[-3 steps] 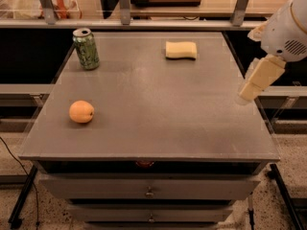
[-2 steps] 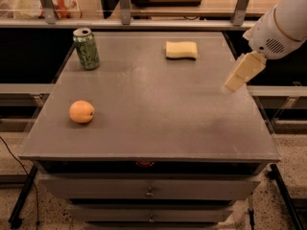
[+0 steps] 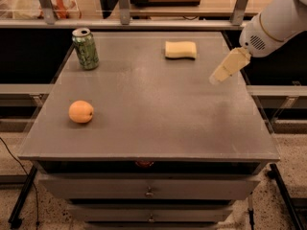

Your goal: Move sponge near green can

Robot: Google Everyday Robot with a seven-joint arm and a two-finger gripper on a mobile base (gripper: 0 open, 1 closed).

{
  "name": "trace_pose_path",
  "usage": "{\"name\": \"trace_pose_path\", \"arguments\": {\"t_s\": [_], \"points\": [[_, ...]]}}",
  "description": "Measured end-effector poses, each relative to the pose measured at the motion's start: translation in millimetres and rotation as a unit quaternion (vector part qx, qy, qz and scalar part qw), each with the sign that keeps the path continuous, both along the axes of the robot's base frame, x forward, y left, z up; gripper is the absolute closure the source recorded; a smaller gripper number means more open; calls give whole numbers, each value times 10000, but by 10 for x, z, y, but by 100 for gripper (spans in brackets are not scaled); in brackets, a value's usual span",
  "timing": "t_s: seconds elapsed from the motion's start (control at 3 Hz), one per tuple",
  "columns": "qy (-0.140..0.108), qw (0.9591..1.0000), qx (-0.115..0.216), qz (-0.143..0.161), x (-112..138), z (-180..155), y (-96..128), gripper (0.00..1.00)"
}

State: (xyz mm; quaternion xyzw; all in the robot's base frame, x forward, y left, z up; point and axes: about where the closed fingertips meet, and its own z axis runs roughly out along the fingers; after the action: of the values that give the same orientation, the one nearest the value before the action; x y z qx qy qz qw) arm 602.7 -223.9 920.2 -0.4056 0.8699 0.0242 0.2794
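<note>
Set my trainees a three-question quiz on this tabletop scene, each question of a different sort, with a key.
1. True or false: the sponge touches the green can.
2. Which lies nearest the front edge of the table? A sponge, B orange fruit, C green can.
3. Fill in: the gripper, above the table at the picture's right side, is nearest to the ___.
Key: 1 false; 2 B; 3 sponge.

Robot lab: grey drawer bench (image 3: 158, 114), gripper (image 3: 224, 69) over right side
</note>
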Motion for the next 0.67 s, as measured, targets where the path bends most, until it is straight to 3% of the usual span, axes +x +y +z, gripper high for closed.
{"name": "trace_pose_path", "arguments": {"t_s": [0.33, 0.67], "points": [[-4, 10000, -8, 16, 0, 0, 2, 0], [-204, 9997, 158, -6, 81, -24, 79, 0]]}}
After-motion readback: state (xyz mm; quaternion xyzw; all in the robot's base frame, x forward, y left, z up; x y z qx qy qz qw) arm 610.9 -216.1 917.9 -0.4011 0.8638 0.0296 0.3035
